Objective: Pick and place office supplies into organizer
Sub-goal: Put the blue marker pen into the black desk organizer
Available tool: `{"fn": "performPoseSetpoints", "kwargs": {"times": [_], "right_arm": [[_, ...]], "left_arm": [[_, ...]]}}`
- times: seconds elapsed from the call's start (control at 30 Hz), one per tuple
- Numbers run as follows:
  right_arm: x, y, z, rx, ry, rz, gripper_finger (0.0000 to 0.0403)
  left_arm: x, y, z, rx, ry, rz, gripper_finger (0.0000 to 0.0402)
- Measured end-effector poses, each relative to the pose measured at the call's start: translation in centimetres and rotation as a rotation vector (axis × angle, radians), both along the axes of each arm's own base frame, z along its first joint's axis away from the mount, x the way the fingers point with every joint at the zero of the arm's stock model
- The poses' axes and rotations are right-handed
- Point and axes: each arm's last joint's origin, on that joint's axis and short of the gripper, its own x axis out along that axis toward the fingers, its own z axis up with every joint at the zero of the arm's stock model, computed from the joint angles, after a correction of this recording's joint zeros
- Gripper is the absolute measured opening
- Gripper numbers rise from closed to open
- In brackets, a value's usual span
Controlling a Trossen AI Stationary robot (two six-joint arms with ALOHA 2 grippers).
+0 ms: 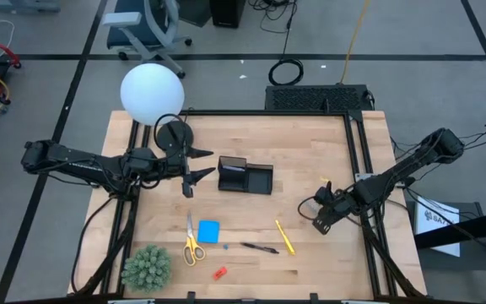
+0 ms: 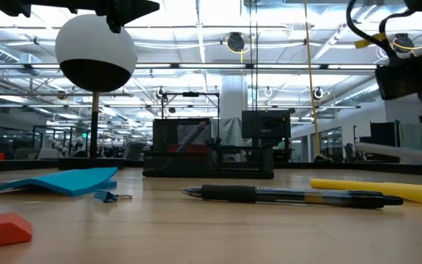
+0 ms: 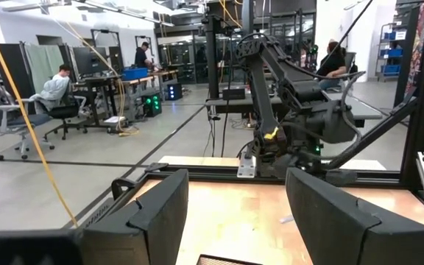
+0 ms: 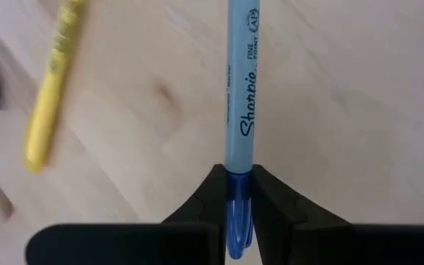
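My right gripper (image 1: pixel 321 219) is over the table's right part and is shut on a bluish-purple marker (image 4: pixel 241 88). It also shows at the low view's top right (image 2: pixel 409 66). My left gripper (image 1: pixel 188 182) is open and empty, just left of the black organizer (image 1: pixel 245 176). It also shows in the left wrist view (image 3: pixel 238 213). On the near part of the table lie the yellow-handled scissors (image 1: pixel 191 242), a blue note pad (image 1: pixel 208 230), a black pen (image 1: pixel 260 247), a yellow pen (image 1: pixel 284 236) and a red piece (image 1: pixel 219 273). My right gripper pinches the marker's dark blue cap end (image 4: pixel 240 210) between its two fingers. The grey-blue barrel sticks out nearly level, crosswise to the fingers, over the wooden table. Its far end does not touch the wood.
A green spiky plant (image 1: pixel 147 268) stands at the near left corner. A lamp with a white globe (image 1: pixel 151 93) and round black base (image 1: pixel 174 133) stands at the far left. A small blue clip (image 2: pixel 112 196) lies by the note pad. People sit in the room beyond.
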Motion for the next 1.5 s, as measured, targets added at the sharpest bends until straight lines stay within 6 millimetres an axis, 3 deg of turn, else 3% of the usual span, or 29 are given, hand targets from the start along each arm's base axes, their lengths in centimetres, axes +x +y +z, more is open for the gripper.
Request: {"fn": "performPoseSetpoints", "kwargs": {"times": [0.47,1.03,1.23,1.5], "right_arm": [[4.1,-1.2,2.8,-0.145,-0.497,0.183,0.0030],[7.5,-4.8,7.6,-0.634,-1.000,0.319,0.0030],[8.4,-6.2,8.3,-0.680,-1.112,0.324,0.0031],[10.7,-6.8,7.3,-0.648,-1.111,0.368,0.0027]], "left_arm": [[0.0,0.0,0.0,-0.015,0.001,-0.001,0.0234],[0.1,-0.1,0.3,-0.122,-0.056,-0.039,0.0234],[2.2,-0.6,0.4,-0.125,-0.148,-0.159,0.0234],[6.5,-0.4,1.1,-0.143,-0.048,-0.186,0.0234]]}}
